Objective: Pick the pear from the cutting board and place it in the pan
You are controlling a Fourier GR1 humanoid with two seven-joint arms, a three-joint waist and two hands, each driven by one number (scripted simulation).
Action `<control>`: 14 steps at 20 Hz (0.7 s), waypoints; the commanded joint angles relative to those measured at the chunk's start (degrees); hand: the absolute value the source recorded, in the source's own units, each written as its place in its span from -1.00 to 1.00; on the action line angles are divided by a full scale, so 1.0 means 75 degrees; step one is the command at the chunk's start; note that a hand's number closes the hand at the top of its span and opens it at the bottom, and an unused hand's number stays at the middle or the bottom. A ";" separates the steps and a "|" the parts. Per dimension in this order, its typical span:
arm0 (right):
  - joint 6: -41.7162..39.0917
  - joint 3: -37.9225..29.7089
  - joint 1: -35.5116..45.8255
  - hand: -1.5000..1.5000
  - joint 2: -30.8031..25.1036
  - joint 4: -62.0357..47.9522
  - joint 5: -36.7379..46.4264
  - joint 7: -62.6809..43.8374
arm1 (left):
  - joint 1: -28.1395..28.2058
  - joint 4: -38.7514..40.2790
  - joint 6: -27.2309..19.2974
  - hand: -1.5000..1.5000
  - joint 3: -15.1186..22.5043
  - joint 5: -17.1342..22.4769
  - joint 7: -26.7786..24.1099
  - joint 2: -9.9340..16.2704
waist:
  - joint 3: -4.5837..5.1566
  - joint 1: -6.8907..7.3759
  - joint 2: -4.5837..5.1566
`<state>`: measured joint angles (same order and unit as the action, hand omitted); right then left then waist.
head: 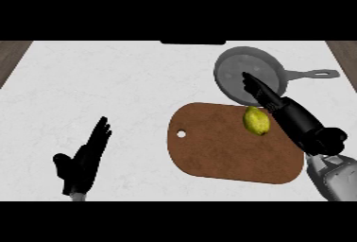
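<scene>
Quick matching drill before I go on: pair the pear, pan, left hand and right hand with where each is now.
1 pear
2 pan
3 left hand
4 right hand

a open, at lower left over bare counter
b stretched beside the pear, fingers over the pan's rim
c on the cutting board
d beyond the board, handle pointing right

Pairs: 1-c, 2-d, 3-a, 4-b
</scene>
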<state>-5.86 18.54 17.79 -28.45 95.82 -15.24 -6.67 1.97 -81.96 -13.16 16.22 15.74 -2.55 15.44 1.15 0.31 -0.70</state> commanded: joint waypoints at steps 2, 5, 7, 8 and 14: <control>-0.0654 -0.1024 0.0978 1.00 0.0403 -0.1474 -0.0897 0.0768 | -0.0460 -0.0181 0.0433 0.00 -0.0067 0.0214 0.0327 0.0046 | -0.0162 0.0130 0.0154; -0.1339 -0.1992 0.1261 1.00 0.0526 -0.2454 -0.2131 0.1539 | -0.0753 -0.0581 0.0714 0.00 0.0153 0.0368 0.0631 0.0018 | -0.0202 0.0331 0.0262; -0.0654 -0.1225 0.1576 1.00 -0.1431 -0.1656 0.1174 0.1524 | -0.0588 -0.0324 0.0720 0.00 0.0257 0.0422 0.0588 -0.0145 | -0.0051 0.0063 0.0135; 0.0130 -0.1798 0.1367 1.00 -0.0235 -0.3041 0.0738 0.2430 | -0.0774 -0.0567 0.0952 0.00 0.0418 0.0594 0.0789 -0.0265 | -0.0184 0.0343 0.0311; -0.0615 -0.2934 0.1434 -1.00 0.0618 -0.5090 -0.0395 0.5304 | -0.1088 -0.0369 0.0763 0.00 0.0288 0.0639 0.1314 -0.0409 | -0.0174 0.0157 0.0184</control>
<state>-8.07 0.62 26.94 -24.59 65.76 -17.58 22.45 -5.88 -85.32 -6.78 17.82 20.55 5.56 13.77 -0.21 2.01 1.12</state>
